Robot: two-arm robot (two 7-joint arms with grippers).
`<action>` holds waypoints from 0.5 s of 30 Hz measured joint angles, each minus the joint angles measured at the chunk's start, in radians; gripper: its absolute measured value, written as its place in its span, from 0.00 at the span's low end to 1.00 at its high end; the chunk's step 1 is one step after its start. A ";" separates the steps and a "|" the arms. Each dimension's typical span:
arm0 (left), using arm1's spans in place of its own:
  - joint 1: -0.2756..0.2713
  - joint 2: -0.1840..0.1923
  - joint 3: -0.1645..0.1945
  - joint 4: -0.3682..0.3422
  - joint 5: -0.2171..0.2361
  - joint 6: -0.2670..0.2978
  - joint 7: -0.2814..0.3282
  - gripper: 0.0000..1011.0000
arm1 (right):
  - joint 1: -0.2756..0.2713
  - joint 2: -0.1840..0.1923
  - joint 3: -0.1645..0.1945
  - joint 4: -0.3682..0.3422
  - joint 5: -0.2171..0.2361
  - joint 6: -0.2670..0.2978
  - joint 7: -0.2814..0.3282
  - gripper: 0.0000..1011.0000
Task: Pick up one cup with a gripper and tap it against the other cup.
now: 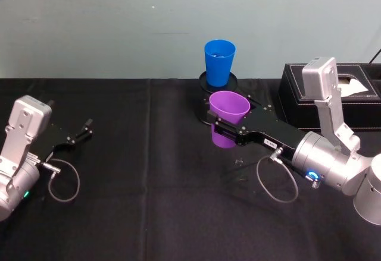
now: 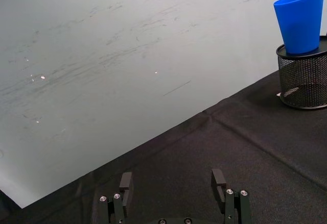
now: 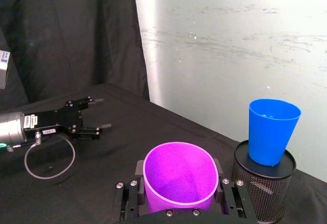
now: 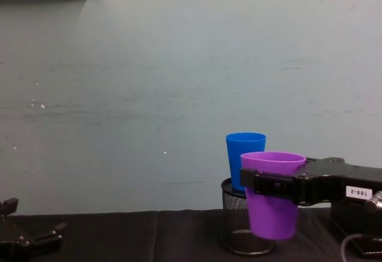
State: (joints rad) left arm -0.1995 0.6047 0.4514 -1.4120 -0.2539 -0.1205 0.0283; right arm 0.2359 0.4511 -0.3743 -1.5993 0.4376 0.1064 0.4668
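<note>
The right gripper [image 1: 223, 131] pinches the purple plastic cup [image 1: 228, 107], which looks empty in its wrist view. Just past it, a blue plastic cup [image 1: 219, 62] sits on an upturned black wire-mesh pot [image 3: 265, 193]. The left gripper [image 2: 171, 180] is spread.

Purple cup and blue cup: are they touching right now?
Apart. The right wrist view shows a clear gap between the purple cup, held in the right claw, and the blue cup.

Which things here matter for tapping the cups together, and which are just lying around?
For the job: purple cup, held in the right hand; blue cup, set on the upturned mesh pen holder.
Just there: tissue box; open left hand, far left.
</note>
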 joint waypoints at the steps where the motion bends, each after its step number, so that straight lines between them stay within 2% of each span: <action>1: 0.000 0.000 0.000 0.000 0.000 0.000 0.000 0.99 | 0.000 0.000 0.000 0.000 0.000 0.000 0.000 0.72; 15: 0.000 0.000 0.000 0.000 0.000 0.000 0.000 0.99 | 0.000 0.000 0.000 0.000 0.000 0.000 0.000 0.72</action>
State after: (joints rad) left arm -0.1995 0.6047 0.4514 -1.4120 -0.2539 -0.1205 0.0283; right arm 0.2358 0.4511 -0.3743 -1.5993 0.4376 0.1063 0.4668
